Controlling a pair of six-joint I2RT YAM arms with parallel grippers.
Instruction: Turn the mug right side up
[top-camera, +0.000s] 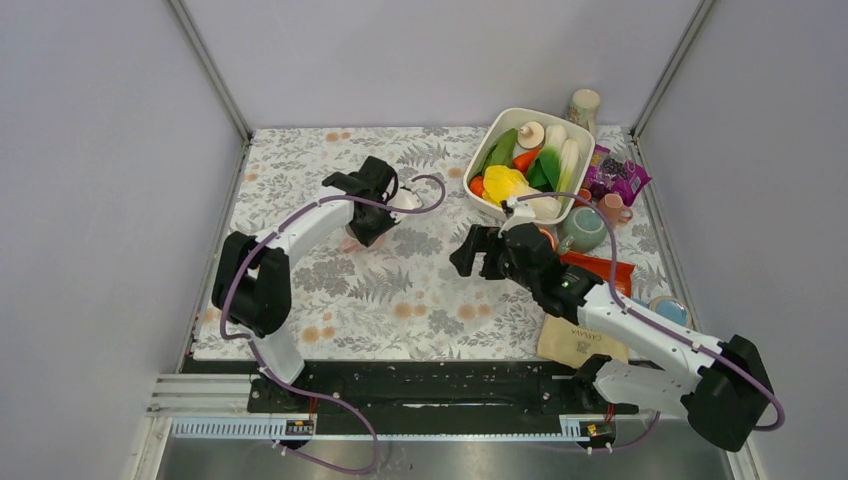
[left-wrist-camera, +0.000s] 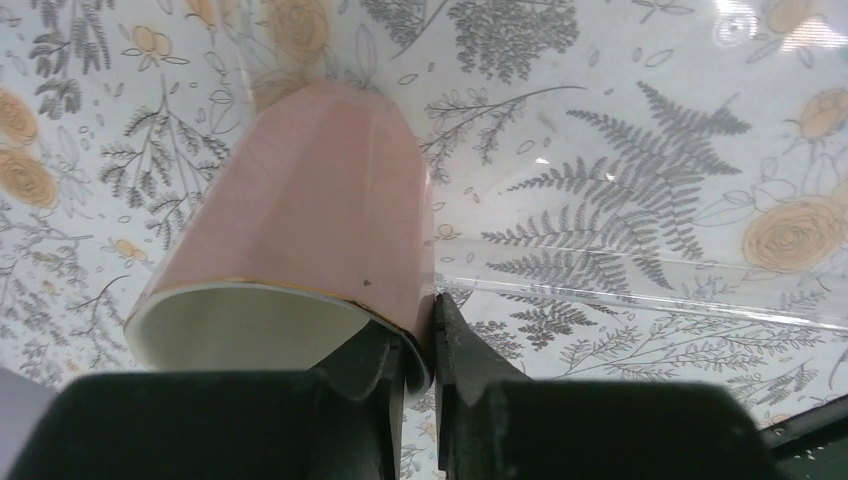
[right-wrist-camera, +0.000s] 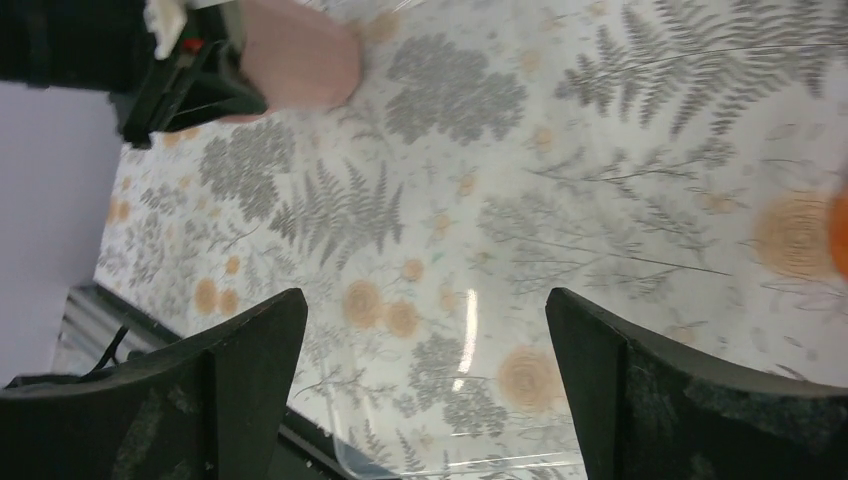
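The pink mug (left-wrist-camera: 310, 210) with a white inside and a gold rim is held in my left gripper (left-wrist-camera: 432, 310), whose fingers are shut on its rim wall, one inside and one outside. The mug hangs tilted, base down toward the table, rim toward the wrist camera. In the top view the left gripper (top-camera: 372, 222) mostly hides the mug (top-camera: 350, 240) at the table's centre-left. In the right wrist view the mug (right-wrist-camera: 300, 55) shows at the top left. My right gripper (right-wrist-camera: 425, 330) is open and empty, hovering over the table's middle (top-camera: 470, 252).
A white tub (top-camera: 578, 152) of toy vegetables stands at the back right. Beside it are a small pink cup (top-camera: 612, 208), a green teapot (top-camera: 583, 230), a purple packet (top-camera: 618, 175), a beige cup (top-camera: 584, 105), a blue cup (top-camera: 668, 310) and a brown card (top-camera: 580, 345).
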